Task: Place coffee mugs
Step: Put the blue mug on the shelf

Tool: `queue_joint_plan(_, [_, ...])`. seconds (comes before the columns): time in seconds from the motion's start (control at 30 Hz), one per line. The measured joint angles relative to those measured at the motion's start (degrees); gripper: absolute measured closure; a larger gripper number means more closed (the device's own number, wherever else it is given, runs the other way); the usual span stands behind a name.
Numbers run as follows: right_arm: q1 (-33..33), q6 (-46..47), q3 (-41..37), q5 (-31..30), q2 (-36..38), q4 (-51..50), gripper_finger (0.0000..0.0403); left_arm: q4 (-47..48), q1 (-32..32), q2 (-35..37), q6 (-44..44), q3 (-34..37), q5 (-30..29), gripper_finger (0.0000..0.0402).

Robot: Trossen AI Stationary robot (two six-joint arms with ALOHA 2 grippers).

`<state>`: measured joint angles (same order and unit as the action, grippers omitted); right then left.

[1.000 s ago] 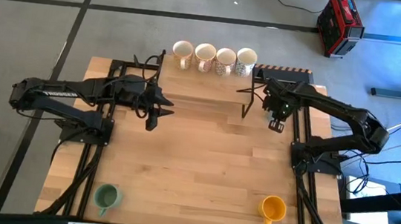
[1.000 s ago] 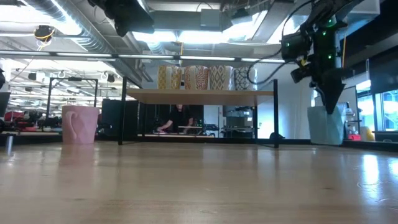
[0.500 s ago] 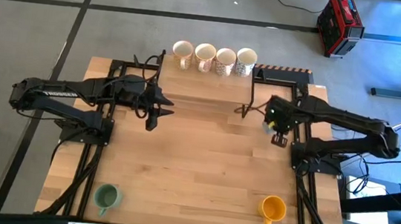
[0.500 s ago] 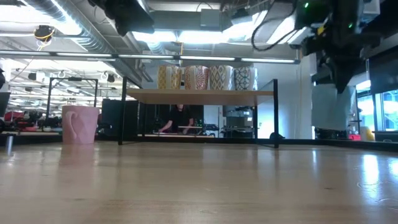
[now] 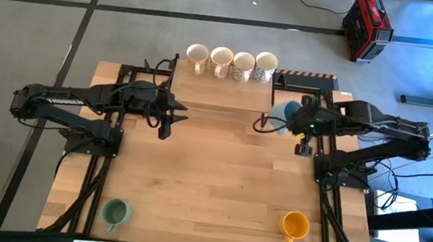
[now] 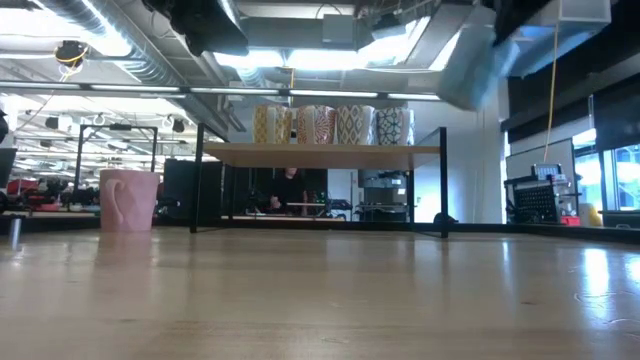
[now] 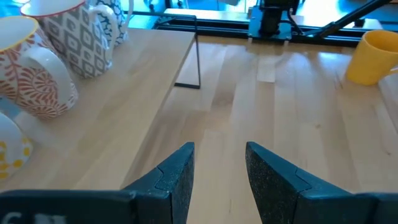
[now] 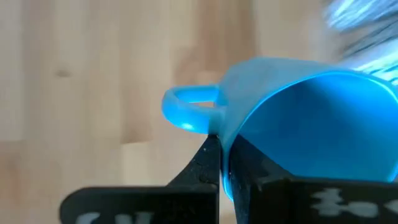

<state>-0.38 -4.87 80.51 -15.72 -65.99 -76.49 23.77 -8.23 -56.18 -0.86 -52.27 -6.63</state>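
My right gripper (image 8: 225,149) is shut on a light blue mug (image 5: 284,112), held high above the table's far right part. The mug shows blurred near the top of the low view (image 6: 470,68). My left gripper (image 7: 217,174) hangs open over the table's left-middle (image 5: 170,120), nothing between its fingers. Several patterned cream mugs (image 5: 231,60) stand in a row on a low shelf (image 6: 320,153) at the far edge. A pink mug (image 6: 128,198), a green mug (image 5: 116,212) and an orange-yellow mug (image 5: 295,223) stand on the table. My right gripper pinches the blue mug's wall at the rim (image 8: 225,134), right beside the handle (image 8: 186,107), with one finger inside the cup and one outside. The fingers slant down from above. The mug hangs tilted, lifted clear of the table.
The shelf's black legs (image 6: 443,180) stand on the far part of the table. The arms' black base frames (image 5: 333,161) run along both side edges. Bare wood (image 5: 218,178) lies between the shelf and the two near mugs.
My right gripper has lifted the blue mug off the table at the far right, carried it up and toward the table's left, and turned, so the mug now hangs tilted and clear. My left gripper has stayed in place.
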Motion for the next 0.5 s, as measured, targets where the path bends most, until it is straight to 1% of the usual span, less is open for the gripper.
queue_joint_plan(0.07, [0.45,-3.39,2.51,-2.58,-2.43,0.3,0.0403,0.02,0.0,0.0,0.0,0.0,-0.11,0.0262])
queue_joint_plan(0.27, [-0.46,-13.73,10.27,-5.21,-12.06,-1.08,0.0403,0.12,0.0,0.0,0.0,0.0,0.16,0.0262])
queue_joint_plan(0.5, [-4.82,-18.83,19.29,-4.24,-22.23,-6.95,0.0403,0.13,0.0,0.0,-0.02,0.0,0.27,0.0263])
